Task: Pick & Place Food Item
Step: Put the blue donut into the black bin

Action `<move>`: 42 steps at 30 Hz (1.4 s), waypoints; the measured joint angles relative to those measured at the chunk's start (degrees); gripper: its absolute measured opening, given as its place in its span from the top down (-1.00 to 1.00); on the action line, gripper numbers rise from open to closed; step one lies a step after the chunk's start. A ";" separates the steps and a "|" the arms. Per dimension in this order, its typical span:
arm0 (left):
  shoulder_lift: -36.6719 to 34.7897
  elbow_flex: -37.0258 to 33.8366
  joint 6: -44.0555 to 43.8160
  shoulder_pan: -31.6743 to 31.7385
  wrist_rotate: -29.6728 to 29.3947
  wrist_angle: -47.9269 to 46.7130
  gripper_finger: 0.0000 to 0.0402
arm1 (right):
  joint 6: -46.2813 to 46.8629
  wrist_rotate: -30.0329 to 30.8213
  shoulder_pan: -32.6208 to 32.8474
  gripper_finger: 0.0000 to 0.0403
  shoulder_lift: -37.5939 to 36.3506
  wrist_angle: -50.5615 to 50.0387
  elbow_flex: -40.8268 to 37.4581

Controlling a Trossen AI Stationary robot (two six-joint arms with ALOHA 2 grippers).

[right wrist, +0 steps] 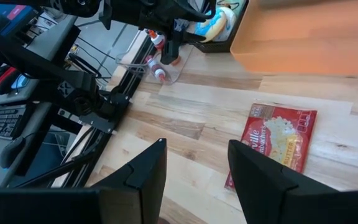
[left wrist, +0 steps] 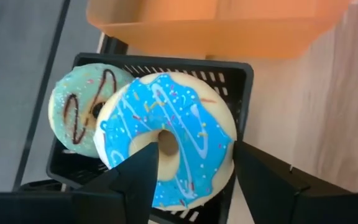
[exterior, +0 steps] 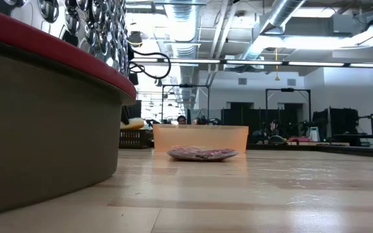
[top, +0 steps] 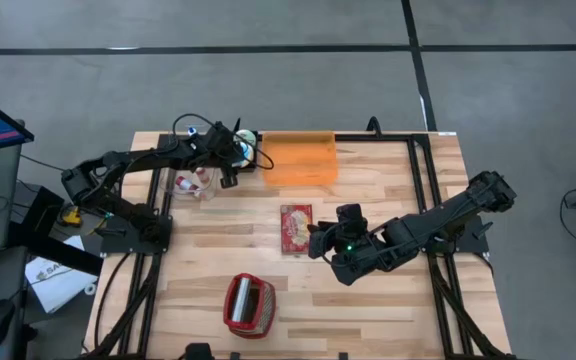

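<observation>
Left gripper sits at the far left part of the table, over a small black basket that stands just beside the orange bin. In the left wrist view its two dark fingers are spread apart on either side of a blue-iced doughnut with sprinkles and white drizzle; the doughnut lies tilted on the basket, leaning over a second, pale green doughnut with a chocolate squiggle, which lies inside the basket against it. Whether the fingers touch the blue icing cannot be told; they look released rather than clamped. Right gripper hangs near the middle of the table, just beside a red popcorn packet that lies flat on the wood. Right wrist view shows its fingers parted with nothing between them, the packet close ahead and off to one side. A clear container with red-and-white items sits near the left arm, between the table's left edge and the bin. A red wire basket stands at the near edge of the table, well apart from both grippers. In the low view that red basket fills the left foreground, with the packet and the orange bin behind it across the boards.
</observation>
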 joint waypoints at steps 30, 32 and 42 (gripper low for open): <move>-8.56 1.33 0.28 -0.76 -3.71 -0.49 0.01 | 0.39 -0.05 0.00 0.19 0.00 -0.02 0.00; -9.46 1.33 -0.42 -0.74 -3.71 -0.59 0.02 | 0.39 0.13 0.00 0.19 0.00 -0.01 0.00; -8.29 1.33 -2.12 -0.79 -0.60 -6.59 0.07 | 0.50 0.46 0.00 0.19 0.00 -0.22 0.00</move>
